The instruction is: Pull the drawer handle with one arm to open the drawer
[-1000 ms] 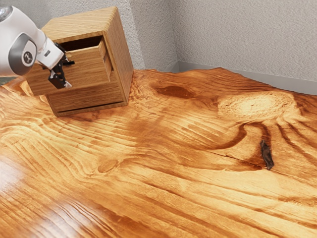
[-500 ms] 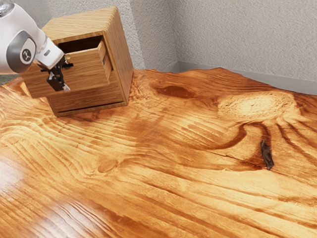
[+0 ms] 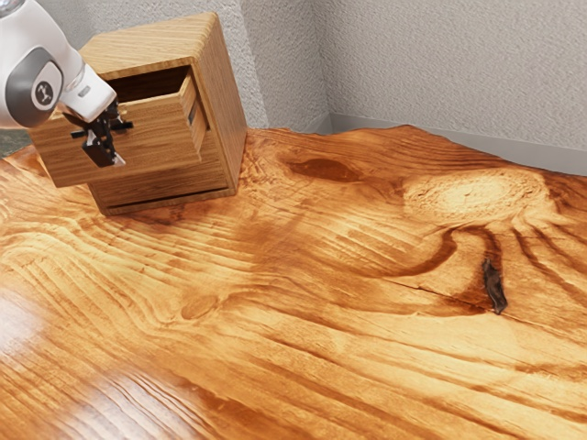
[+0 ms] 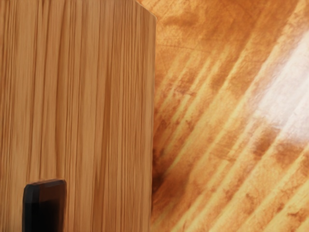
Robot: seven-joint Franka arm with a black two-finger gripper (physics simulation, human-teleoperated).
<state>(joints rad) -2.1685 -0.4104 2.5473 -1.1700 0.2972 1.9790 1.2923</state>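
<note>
Mid-pull: upper wooden drawer (image 3: 156, 137) sits partly out of boxy wooden cabinet (image 3: 220, 92), upper left of frame. Jaws at its front; open or closed can't be told. Next needs a straight outward pull.

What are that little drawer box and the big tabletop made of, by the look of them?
The drawer box looks like light wood, matte, with fine straight grain lines. The tabletop looks like darker orange wood with sweeping grain and knots; bright reflections suggest a glossy varnish. Being rendered, both could be mere textures.
</note>
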